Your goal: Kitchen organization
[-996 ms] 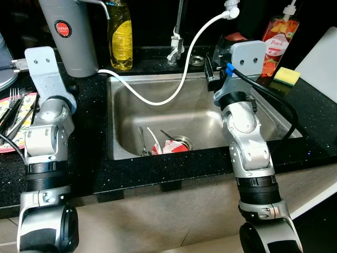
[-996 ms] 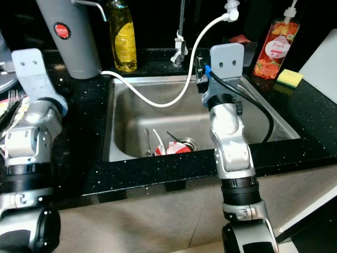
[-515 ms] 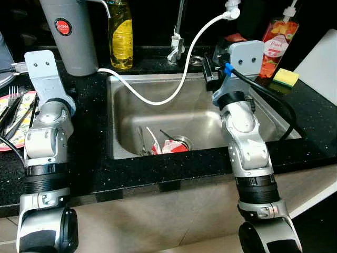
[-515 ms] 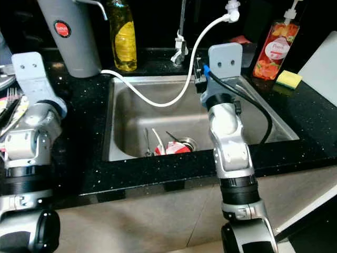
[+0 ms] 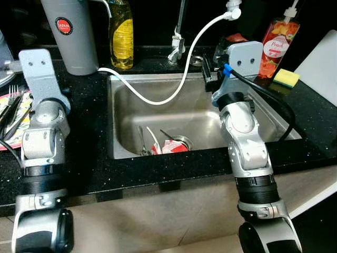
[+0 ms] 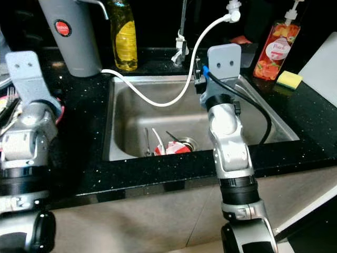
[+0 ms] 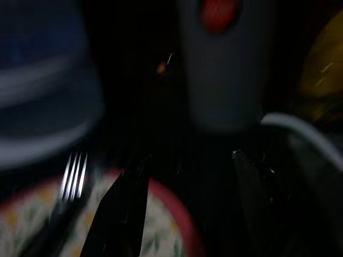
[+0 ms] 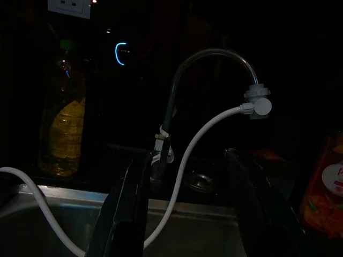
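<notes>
At the left edge of the black speckled surface (image 5: 89, 158) sits a round patterned plate (image 7: 161, 235) with a red rim, and a metal fork (image 7: 72, 176) lies on it. Our left gripper (image 7: 187, 203) hangs above the plate's far right rim, its fingers spread apart with nothing between them. Behind it, toward the back edge, stand a tall grey matte cylinder (image 5: 71, 34) with a red round label and a clear bottle of yellow liquid (image 5: 120, 34).

In the middle, the steel sink (image 5: 124, 105) is set into the surface. In its basin, by the drain, lie a few pieces of cutlery (image 5: 143, 141) and some red-and-white scrap (image 5: 171, 146). A smooth white hose (image 5: 174, 89) loops from the curved tap (image 8: 214, 59) down across the basin to the left rim.

Our right gripper (image 8: 187, 203) is held over the back right part of the sink, pointing at the tap, fingers also parted and empty.

At the right back corner stand a red pump bottle (image 5: 278, 45) and a yellow sponge (image 5: 287, 76).

We judge that we are at the start of a pick: nothing is held yet. The plate and fork don't seem the target, so the next move calls for lowering the left fingers onto the thin, slippery fork.
</notes>
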Tool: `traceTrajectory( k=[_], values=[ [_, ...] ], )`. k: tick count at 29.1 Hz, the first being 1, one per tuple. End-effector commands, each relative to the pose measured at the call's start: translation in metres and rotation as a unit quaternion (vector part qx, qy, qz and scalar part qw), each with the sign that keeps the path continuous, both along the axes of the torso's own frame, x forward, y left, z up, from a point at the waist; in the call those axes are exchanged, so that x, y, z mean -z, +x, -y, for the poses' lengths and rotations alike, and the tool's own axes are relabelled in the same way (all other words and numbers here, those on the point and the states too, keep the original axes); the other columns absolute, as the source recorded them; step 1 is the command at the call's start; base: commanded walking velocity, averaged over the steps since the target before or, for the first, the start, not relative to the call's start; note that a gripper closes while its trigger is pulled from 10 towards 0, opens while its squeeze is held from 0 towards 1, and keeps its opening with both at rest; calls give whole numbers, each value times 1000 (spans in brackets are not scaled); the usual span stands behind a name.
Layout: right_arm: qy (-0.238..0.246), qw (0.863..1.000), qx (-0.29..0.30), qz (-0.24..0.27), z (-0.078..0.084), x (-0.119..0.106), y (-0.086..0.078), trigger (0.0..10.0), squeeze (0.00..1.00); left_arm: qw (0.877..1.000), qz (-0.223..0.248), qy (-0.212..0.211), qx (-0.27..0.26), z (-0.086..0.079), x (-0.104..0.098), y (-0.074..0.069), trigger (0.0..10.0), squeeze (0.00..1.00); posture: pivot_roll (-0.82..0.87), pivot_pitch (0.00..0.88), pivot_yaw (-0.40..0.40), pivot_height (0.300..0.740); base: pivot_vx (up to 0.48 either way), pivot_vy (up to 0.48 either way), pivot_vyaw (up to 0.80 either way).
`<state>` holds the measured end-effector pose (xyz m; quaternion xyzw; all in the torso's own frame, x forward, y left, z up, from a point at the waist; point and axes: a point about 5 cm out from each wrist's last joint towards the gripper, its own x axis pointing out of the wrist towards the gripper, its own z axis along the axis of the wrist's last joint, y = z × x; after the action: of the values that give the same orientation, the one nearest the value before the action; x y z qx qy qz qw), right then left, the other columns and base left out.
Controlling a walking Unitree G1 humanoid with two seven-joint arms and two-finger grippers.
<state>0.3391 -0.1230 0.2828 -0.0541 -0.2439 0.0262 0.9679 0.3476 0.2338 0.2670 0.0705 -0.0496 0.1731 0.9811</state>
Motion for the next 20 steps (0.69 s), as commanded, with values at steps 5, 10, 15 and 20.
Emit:
traceTrajectory(
  k=[5, 10, 15, 20],
  values=[
    [1, 1000, 6, -2, 2, 1, 0, 10000, 0, 994, 53, 34, 87, 31, -22, 7, 10000, 0, 83, 0, -65, 740, 0, 0, 0],
    [1, 1000, 2, 0, 0, -1, 1, 10000, 0, 981, 74, 80, 161, 67, -38, 23, 10000, 0, 73, 0, -55, 740, 0, 0, 0],
    [4, 1000, 6, 3, 0, -1, 0, 10000, 0, 970, 85, 100, 207, 80, -55, 35, 10000, 0, 65, 0, -48, 740, 0, 0, 0],
    [5, 1000, 13, -1, 3, 2, -2, 10000, 0, 959, 75, 117, 246, 92, -60, 44, 10000, 0, 59, 0, -34, 740, 0, 0, 0]
  ],
)
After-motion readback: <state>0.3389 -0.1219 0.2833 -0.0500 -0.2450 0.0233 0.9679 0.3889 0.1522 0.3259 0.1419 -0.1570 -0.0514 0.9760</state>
